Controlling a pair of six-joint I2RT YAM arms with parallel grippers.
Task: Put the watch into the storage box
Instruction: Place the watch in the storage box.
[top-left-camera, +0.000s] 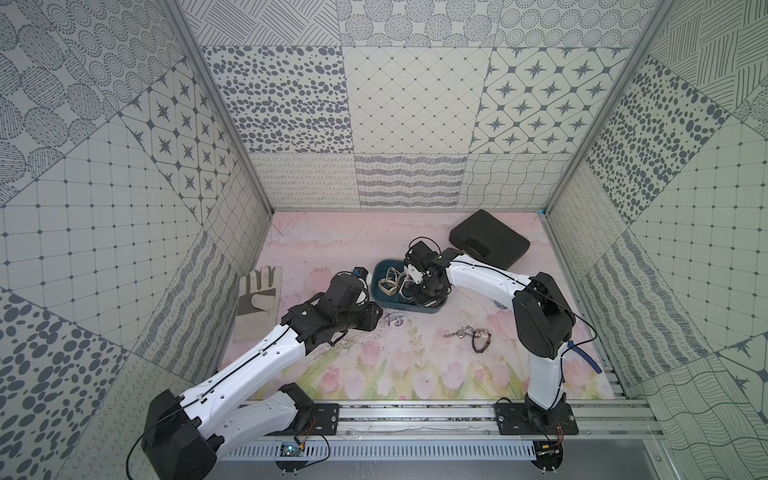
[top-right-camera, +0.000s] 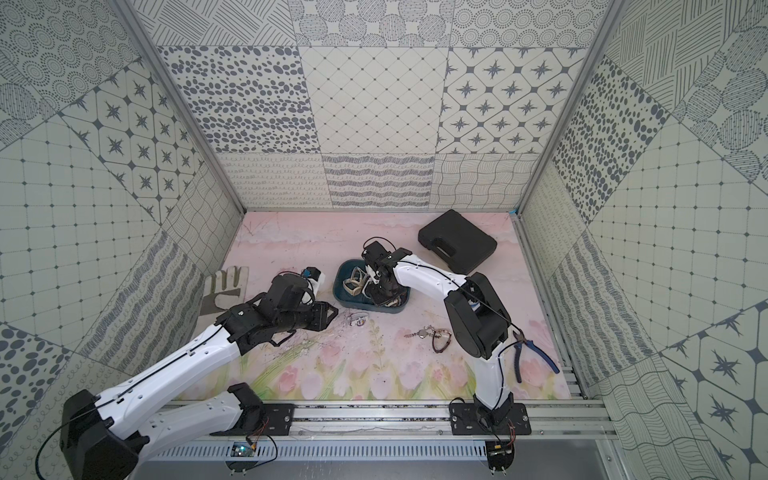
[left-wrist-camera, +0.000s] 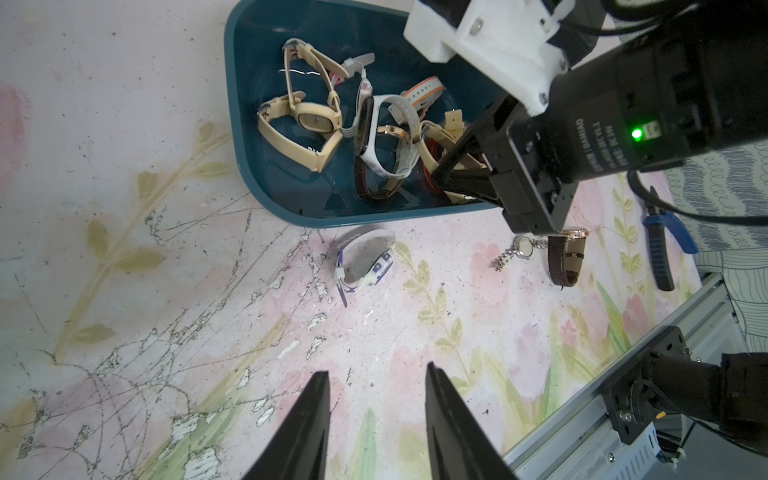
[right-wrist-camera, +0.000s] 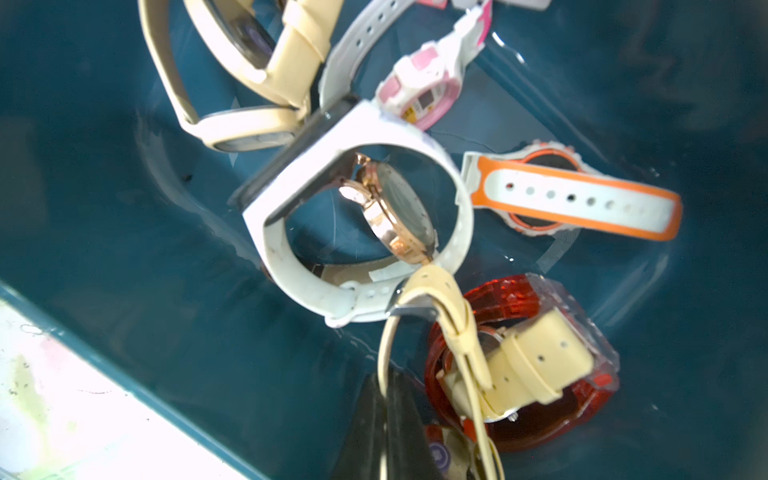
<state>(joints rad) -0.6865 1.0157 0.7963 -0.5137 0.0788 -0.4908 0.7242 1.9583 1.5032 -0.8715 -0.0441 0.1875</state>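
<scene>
1. As I judge it, the step in hand is the release. The right gripper (right-wrist-camera: 388, 376) is down inside the storage box (left-wrist-camera: 237, 124), which sits near the middle of the counter. The cream-strapped watch (right-wrist-camera: 536, 365) lies at its tips, within the walls, resting on a clear red watch (right-wrist-camera: 511, 295).
2. The right fingers stand close together with the thin cream strap running between them. I cannot tell whether they bite it or have let go.
3. Spread them fully before lifting, then rise straight up. A strap caught on a finger could be dragged back over the low wall.
4. Mind the white-strapped watch (right-wrist-camera: 291, 282) just beside the tips, since its open loop could snag.
5. The left gripper (left-wrist-camera: 376, 415) hovers over bare counter, fingers spread and empty. It faces the purple-and-white watch (left-wrist-camera: 365, 262), which lies just outside the box wall nearest the counter's front edge. It should wait until the right arm is clear.
6. A brown-strapped watch (left-wrist-camera: 565, 257) and a small chain watch (left-wrist-camera: 521, 249) lie together toward the counter's right edge.
</scene>
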